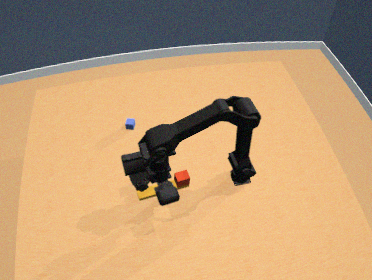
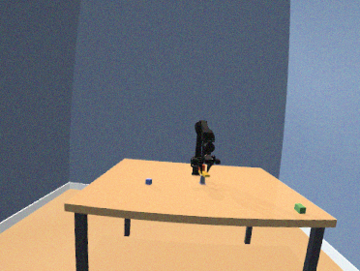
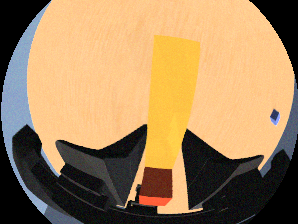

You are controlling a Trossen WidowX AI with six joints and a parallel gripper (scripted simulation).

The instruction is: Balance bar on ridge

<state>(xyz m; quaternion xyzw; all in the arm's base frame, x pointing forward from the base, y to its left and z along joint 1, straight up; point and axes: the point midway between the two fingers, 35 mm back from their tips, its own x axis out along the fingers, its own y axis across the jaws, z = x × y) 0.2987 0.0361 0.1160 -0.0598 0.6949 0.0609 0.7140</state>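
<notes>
The yellow bar [image 1: 146,193] [image 2: 206,175] [image 3: 173,95] is gripped between the partly closed fingers of the gripper [image 1: 156,186] [image 2: 205,169] [image 3: 165,129], probably off-centre because the red block [image 1: 182,178] [image 2: 203,167] [image 3: 157,183] weights one end. The blue-grey ridge [image 2: 202,180] is seen just below the gripper; whether contact has been made cannot be told.

bar [image 1: 147,193] [image 2: 206,175] [image 3: 172,95] above ridge [image 2: 202,181], block [image 1: 182,178] [image 2: 203,167] [image 3: 157,183] on one bar end
</notes>
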